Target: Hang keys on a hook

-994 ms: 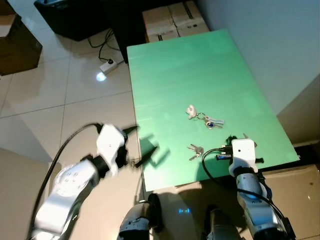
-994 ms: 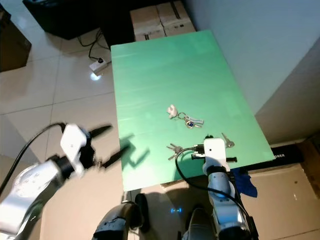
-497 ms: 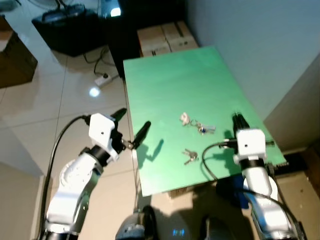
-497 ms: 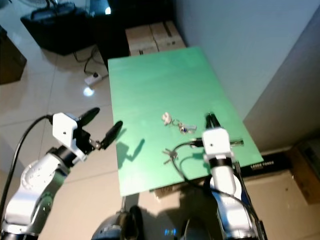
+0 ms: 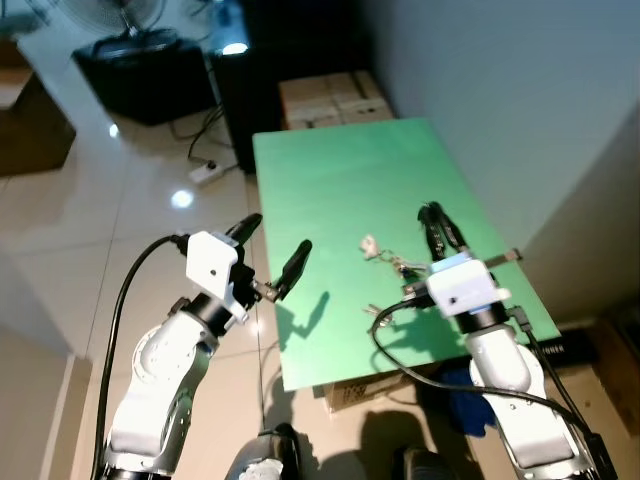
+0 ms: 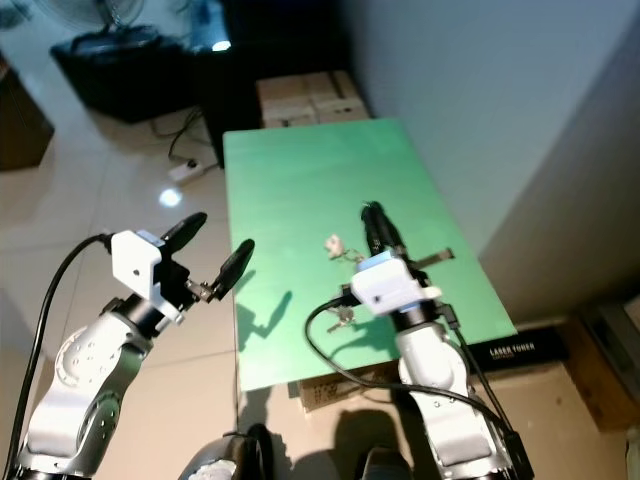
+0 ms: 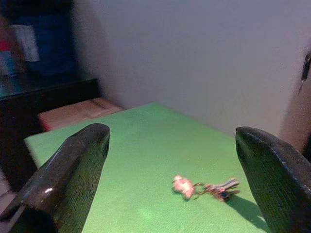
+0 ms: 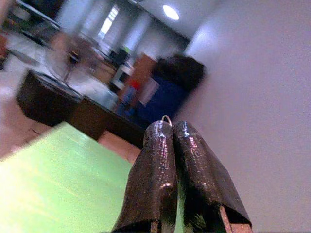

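Observation:
A key bunch with a pale fob (image 5: 372,244) lies mid-table on the green table (image 5: 340,170); in the left wrist view it (image 7: 183,185) lies ahead, between my spread fingers. A second small key set (image 5: 380,312) lies nearer the front edge, partly behind a black cable. My left gripper (image 5: 277,233) hovers open at the table's left edge. My right gripper (image 5: 428,212) is raised over the table just right of the fob bunch, shut. A thin metal loop (image 8: 166,118) pokes out between its fingertips.
Cardboard boxes (image 5: 325,95) stand beyond the table's far end, next to a black cabinet (image 5: 150,70). A power strip (image 5: 205,172) with cable lies on the tiled floor at left. A grey wall runs along the table's right side.
My right gripper has risen from the table's front edge and now points up beside the fob bunch. My left gripper has lifted to the table's left edge. The camera view has shifted.

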Controlling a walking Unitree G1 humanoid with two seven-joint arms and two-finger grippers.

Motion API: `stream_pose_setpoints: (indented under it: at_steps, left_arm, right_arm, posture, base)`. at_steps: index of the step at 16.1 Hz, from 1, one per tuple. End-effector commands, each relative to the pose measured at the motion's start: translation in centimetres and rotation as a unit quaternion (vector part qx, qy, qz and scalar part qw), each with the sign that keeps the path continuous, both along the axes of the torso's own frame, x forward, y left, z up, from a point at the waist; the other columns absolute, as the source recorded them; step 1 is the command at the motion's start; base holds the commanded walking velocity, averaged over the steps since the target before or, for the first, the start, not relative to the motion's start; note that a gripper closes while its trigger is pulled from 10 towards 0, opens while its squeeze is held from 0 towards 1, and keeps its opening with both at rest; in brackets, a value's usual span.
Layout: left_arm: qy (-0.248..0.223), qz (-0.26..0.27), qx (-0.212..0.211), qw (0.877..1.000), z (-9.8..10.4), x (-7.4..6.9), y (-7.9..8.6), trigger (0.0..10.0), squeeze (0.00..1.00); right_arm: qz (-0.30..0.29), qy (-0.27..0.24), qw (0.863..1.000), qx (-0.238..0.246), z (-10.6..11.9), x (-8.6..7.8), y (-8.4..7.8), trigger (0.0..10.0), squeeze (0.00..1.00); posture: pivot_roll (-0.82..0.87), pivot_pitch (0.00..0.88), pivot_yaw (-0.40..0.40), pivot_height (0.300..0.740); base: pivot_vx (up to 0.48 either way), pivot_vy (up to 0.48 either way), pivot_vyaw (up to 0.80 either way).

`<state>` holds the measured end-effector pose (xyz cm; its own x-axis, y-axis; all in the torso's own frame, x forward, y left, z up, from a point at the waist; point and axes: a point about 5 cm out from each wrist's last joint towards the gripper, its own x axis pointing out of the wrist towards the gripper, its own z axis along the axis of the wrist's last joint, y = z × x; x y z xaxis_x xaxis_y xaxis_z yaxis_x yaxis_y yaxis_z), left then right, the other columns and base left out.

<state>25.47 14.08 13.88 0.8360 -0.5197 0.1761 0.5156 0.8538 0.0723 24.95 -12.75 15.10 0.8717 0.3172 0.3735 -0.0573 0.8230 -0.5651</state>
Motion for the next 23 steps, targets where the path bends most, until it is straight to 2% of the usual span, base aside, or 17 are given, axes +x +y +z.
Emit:
stream_pose_setpoints:
  at_steps: [1,4,6,8,10,12,13,16,23]
  left_arm:
    - [-0.004,0.014,0.009,1.000,-0.1,-0.3,0.5,10.0,0.00]
    - [-0.008,0.043,0.026,0.999,-0.2,-0.4,1.0,10.0,0.00]
    - [0.007,0.086,0.082,0.993,-1.2,-0.1,1.3,10.0,0.00]
    - [0.005,0.099,0.097,0.990,-1.2,0.1,1.1,10.0,0.00]
    - [-0.026,0.119,0.102,0.987,0.1,0.9,0.4,10.0,0.00]
    - [-0.059,0.126,0.131,0.982,1.0,1.4,-0.3,10.0,0.00]
    - [-0.061,0.128,0.134,0.981,1.1,1.5,-0.4,10.0,0.00]
    - [-0.059,0.151,0.098,0.982,1.5,1.7,-0.6,10.0,0.00]
    - [-0.055,0.158,0.092,0.982,1.1,1.5,-0.3,10.0,0.00]
  right_arm:
    - [0.016,-0.010,1.000,-0.008,0.5,-0.2,0.7,10.0,0.00]
    - [0.031,-0.011,0.999,-0.007,0.7,0.0,1.2,10.0,0.00]
    - [0.037,-0.003,0.999,0.019,0.9,0.2,1.6,10.0,0.00]
    - [0.037,0.012,0.998,0.043,0.8,0.3,1.7,10.0,0.00]
    - [0.053,0.036,0.997,0.049,0.5,0.3,2.1,10.0,0.00]
    - [0.078,0.061,0.993,0.065,0.2,0.1,2.7,10.0,0.00]
    - [0.079,0.063,0.993,0.066,0.2,0.1,2.7,10.0,0.00]
    - [0.076,0.073,0.991,0.077,0.3,0.3,2.5,10.0,0.00]
    - [0.062,0.092,0.989,0.092,0.4,0.8,0.7,10.0,0.00]
  posture:
    - [-0.10,0.111,0.069,0.740]
    - [-0.10,0.110,0.065,0.740]
    - [-0.09,0.104,0.082,0.740]
    - [-0.09,0.100,0.083,0.740]
    - [-0.08,0.096,0.080,0.740]
    - [-0.08,0.091,0.075,0.740]
    - [-0.08,0.091,0.075,0.740]
    - [-0.08,0.090,0.076,0.740]
    - [-0.07,0.078,0.056,0.740]
  base:
    - [0.000,0.000,0.80]
    - [0.000,0.000,0.80]
    - [0.000,0.000,0.80]
    - [0.000,0.000,0.80]
    - [0.000,0.000,0.80]
    - [0.000,0.000,0.80]
    - [0.000,0.000,0.80]
    - [0.000,0.000,0.80]
    - [0.000,0.000,0.80]
